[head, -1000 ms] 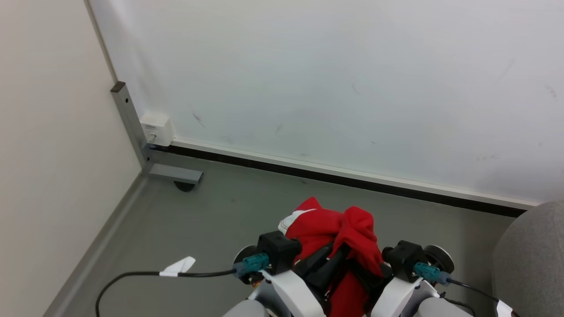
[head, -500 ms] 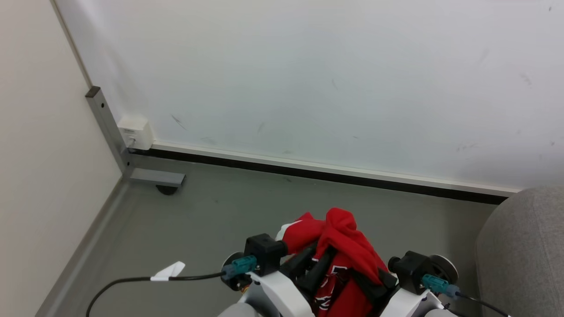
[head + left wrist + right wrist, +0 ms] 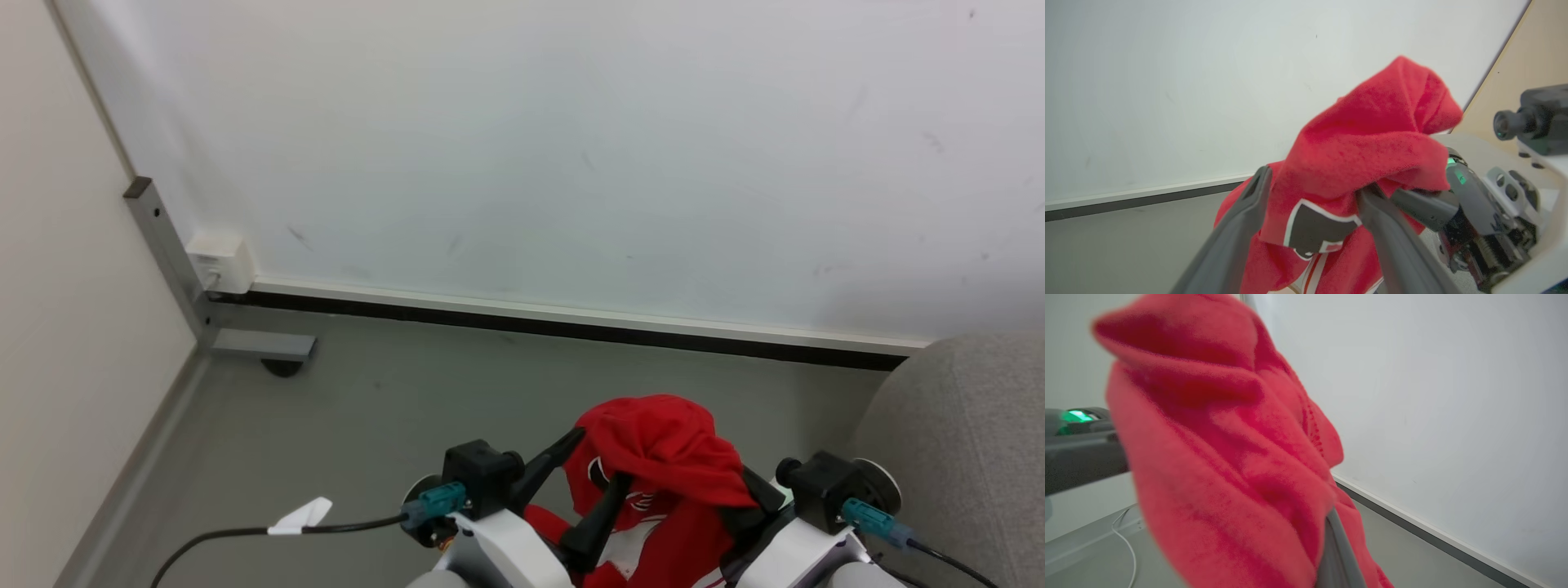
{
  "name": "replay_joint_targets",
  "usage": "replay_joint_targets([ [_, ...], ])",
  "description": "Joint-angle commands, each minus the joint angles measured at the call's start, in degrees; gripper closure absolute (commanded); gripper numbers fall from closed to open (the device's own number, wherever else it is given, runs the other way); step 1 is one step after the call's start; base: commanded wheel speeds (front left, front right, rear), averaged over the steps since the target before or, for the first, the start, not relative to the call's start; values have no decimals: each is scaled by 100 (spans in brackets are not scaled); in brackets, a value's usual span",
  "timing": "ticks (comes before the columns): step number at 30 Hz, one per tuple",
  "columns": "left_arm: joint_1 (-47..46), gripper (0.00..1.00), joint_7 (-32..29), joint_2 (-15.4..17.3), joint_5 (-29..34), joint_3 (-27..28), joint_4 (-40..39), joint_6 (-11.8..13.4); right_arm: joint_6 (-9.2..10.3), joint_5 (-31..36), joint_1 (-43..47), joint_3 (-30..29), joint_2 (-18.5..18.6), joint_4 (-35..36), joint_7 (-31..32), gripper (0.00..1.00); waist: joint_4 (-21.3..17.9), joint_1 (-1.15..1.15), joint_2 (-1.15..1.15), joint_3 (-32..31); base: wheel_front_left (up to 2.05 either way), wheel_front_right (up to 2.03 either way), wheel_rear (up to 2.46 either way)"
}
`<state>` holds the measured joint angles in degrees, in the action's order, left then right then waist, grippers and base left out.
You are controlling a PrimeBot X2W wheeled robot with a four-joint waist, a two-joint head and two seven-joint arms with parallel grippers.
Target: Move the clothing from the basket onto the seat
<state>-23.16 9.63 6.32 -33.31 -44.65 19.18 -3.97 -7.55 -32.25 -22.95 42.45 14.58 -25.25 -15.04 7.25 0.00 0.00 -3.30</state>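
The clothing point(image 3: 661, 457), a red garment with a black and white print, hangs bunched over my right gripper point(image 3: 747, 494), which is shut on it. My left gripper point(image 3: 600, 457) stands open right beside it, and a fold of the clothing point(image 3: 1363, 139) lies between its spread fingers point(image 3: 1249, 216) without being pinched. In the left wrist view the right gripper point(image 3: 1408, 202) pokes out from under the cloth. The red cloth point(image 3: 1216, 457) covers most of the right wrist view. The light grey seat point(image 3: 963, 433) shows at the right edge, close to my right arm. The basket is out of view.
A white wall panel with a dark baseboard point(image 3: 571, 327) runs across ahead. A grey metal frame foot with a caster point(image 3: 265, 349) and a white box point(image 3: 219, 263) sit in the left corner. A black cable with a white tag point(image 3: 302, 516) hangs from my left wrist's camera, above the grey floor.
My left gripper has opened and let go of the clothing, which now hangs from the right gripper. The camera has swung right, bringing more of the seat into view.
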Motion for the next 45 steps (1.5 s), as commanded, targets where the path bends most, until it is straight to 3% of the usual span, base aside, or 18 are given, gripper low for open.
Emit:
replay_joint_targets([
  [1, 85, 0, 41, 54, -32, 18, -38, 30, 12, 61, 112, -115, 69, 67, -20, 100, -151, 0, 0, -5, 0, 0, 0],
  [18, -86, 0, 276, 100, 146, -24, -203, 99, 12, 568, 121, -988, 463, 446, -20, 100, -1906, 0, 0, 263, 0, 0, 0],
  [31, -313, 0, 467, 81, 420, -97, -80, 117, 12, 766, 185, -1586, 495, 831, -11, 100, -3289, 0, 0, 497, 0, 0, 0],
  [39, -378, 0, 526, 41, 540, -71, 42, 106, 12, 852, 233, -1824, 462, 1018, -11, 100, -3684, 0, 0, 600, 0, 0, 0],
  [45, -461, 0, 556, -13, 620, -75, 157, 50, 12, 925, 265, -1998, 497, 1126, -12, 100, -3742, 0, 0, 671, 0, 0, 0],
])
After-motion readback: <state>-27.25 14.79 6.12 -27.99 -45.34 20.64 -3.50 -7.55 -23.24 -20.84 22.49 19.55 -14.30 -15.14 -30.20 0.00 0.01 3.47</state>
